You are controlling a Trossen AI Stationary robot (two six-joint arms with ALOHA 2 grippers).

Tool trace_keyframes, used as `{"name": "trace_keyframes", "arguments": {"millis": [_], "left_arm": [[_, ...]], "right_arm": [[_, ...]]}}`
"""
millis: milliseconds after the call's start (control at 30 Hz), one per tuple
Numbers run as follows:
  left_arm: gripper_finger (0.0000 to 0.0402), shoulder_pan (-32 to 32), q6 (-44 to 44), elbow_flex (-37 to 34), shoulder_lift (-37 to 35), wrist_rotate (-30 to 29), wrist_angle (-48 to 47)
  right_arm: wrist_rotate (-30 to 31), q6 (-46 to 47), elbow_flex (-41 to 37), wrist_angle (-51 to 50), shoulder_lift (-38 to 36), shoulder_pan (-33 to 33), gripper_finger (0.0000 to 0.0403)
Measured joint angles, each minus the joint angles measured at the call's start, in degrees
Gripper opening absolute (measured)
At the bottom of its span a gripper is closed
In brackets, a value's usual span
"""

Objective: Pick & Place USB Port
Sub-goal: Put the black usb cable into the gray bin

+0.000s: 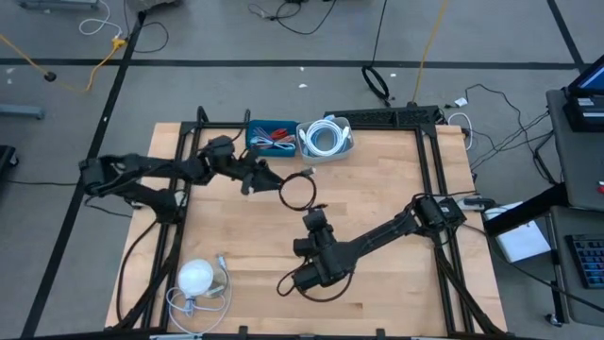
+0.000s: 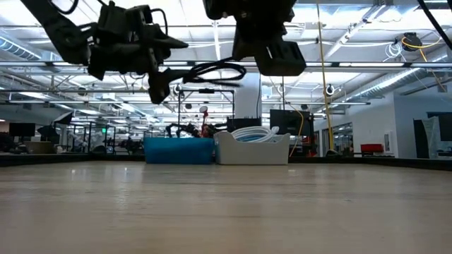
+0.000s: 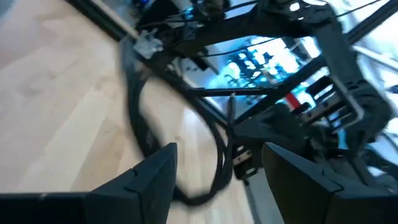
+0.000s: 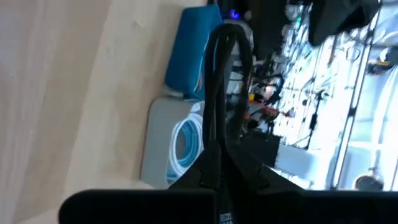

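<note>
A black coiled USB cable hangs as a loop above the middle of the table, also seen in the low view as the cable. My right gripper comes from the near side and is shut on the loop's near end. My left gripper stands open just left of the loop, its two fingers spread wide with the cable's near edge reaching in between them. A blue bin and a grey-white bin holding a white cable coil stand at the far edge. My right gripper pinches the coil's near end between its two shut fingers, with several strands together. The fingers come from the table's near side, close to level. The loop sticks out ahead of them toward the far edge, lifted clear of the table.
A white round object with a loose white cable lies at the near left corner. Black frame rails run along the table's sides. Bare wood lies between the arms and the near edge.
</note>
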Motion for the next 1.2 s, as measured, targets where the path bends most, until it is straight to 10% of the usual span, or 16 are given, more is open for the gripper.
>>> {"name": "trace_keyframes", "arguments": {"millis": [1000, 1200], "left_arm": [[0.0239, 1.25, 5.65, 0.02, 1.75, 9.13, -10.79], [0.0224, -4.3, 23.02, 2.87, -0.16, -7.76, -28.8]], "right_arm": [[-6.24, 3.8, 0.02, -0.48, -0.02, 0.98, 0.0001], [-6.47, 14.69, 0.02, -0.72, -0.02, 0.98, 0.0]]}}
